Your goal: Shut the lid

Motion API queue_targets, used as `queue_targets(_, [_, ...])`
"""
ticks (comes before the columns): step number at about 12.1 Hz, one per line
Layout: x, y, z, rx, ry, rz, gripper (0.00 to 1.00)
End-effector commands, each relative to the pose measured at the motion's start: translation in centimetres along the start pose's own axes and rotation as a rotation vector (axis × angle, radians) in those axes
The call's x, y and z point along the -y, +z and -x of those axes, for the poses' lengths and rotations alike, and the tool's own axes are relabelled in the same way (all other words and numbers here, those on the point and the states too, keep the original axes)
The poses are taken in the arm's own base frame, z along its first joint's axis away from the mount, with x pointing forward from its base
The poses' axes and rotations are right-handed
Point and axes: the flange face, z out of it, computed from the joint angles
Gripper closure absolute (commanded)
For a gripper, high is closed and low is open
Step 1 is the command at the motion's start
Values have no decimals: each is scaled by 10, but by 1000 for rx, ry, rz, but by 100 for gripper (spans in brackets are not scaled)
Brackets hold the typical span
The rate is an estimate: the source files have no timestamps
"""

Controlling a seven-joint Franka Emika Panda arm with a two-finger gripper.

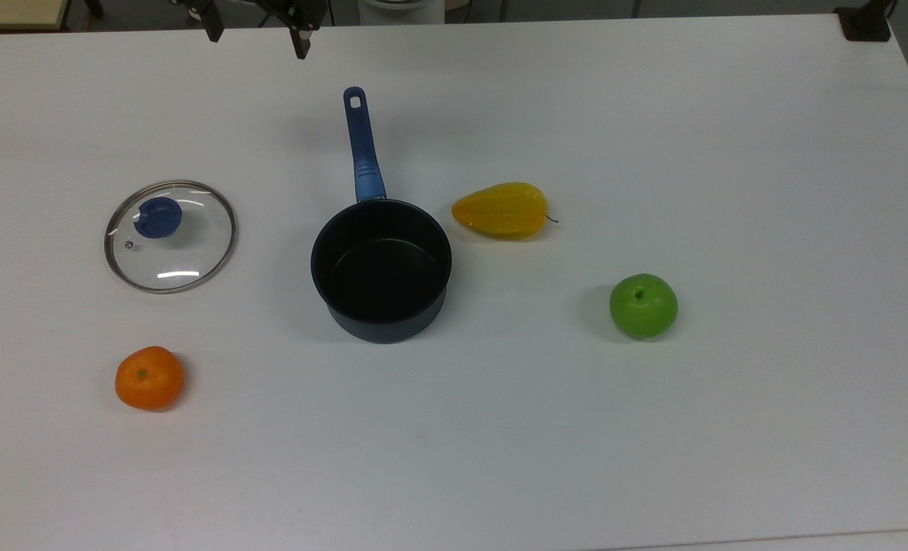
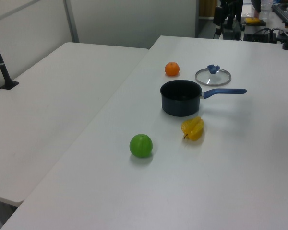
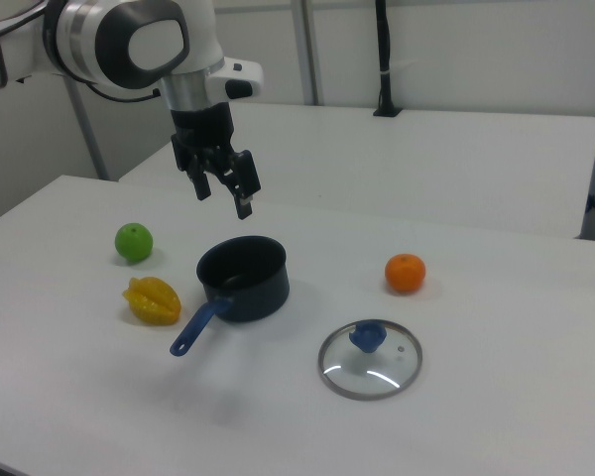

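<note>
The lid (image 1: pixel 172 256) lies flat on the white table at the top view's left, knob (image 1: pixel 157 217) up; it is clear glass with a silver rim and a blue knob. It also appears as the lid (image 3: pixel 372 362) in the right view and the lid (image 2: pixel 213 76) in the left view. The dark saucepan (image 1: pixel 381 264) stands uncovered and empty in the middle, its blue handle (image 1: pixel 362 149) pointing to the top view's upper edge. My gripper (image 1: pixel 257 34) hangs open and empty high above the table. In the right view the gripper (image 3: pixel 223 196) is above and in front of the saucepan (image 3: pixel 243 278).
An orange (image 1: pixel 149 377) sits near the lid. To the top view's right of the saucepan lie a yellow starfruit (image 1: pixel 501 210) and a green apple (image 1: pixel 643 305). The white table (image 1: pixel 652 459) stretches wide around them. A second table (image 2: pixel 48 110) adjoins it.
</note>
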Motion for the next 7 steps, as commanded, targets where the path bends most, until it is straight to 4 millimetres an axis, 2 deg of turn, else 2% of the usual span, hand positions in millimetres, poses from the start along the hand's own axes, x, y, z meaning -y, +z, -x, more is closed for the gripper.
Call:
queue_targets(1, [-2, -4, 2, -1, -8, -16, 0])
queue_targets(7, [8, 0, -1, 4, -14, -53, 0])
